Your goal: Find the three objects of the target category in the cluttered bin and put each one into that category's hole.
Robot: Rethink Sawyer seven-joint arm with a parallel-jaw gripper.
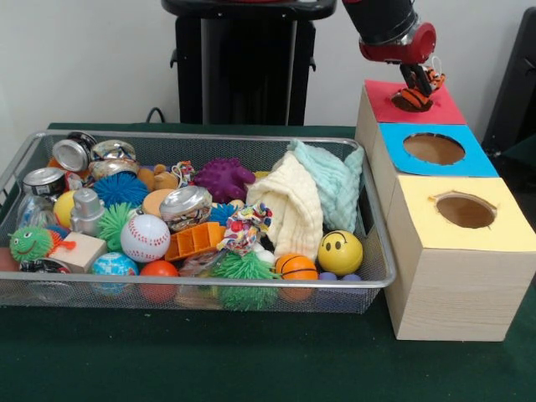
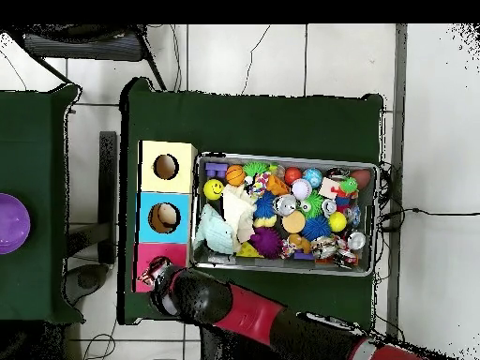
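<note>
My gripper [image 1: 416,84] hangs right over the red-bordered hole of the far wooden box [image 1: 452,109]. It is shut on the orange plush with black stripes [image 1: 413,100], whose lower end sits at the hole's mouth. In the overhead view the gripper [image 2: 155,275] and arm cover most of the red box top [image 2: 150,251]. The wire mesh bin [image 1: 209,138] lies left of the boxes, full of clutter; it also shows in the overhead view [image 2: 281,157]. A tan-brown plush [image 1: 159,177] lies among the clutter near the bin's far side. I cannot make out the yellow duck.
The blue-bordered hole [image 1: 433,148] and the yellow-bordered hole [image 1: 466,210] are on the nearer boxes. In the bin are cloths [image 1: 301,201], cans [image 1: 71,153], a baseball [image 1: 145,238], a smiley ball [image 1: 340,251] and spiky pom balls [image 1: 224,178]. The pedestal [image 1: 243,63] stands behind.
</note>
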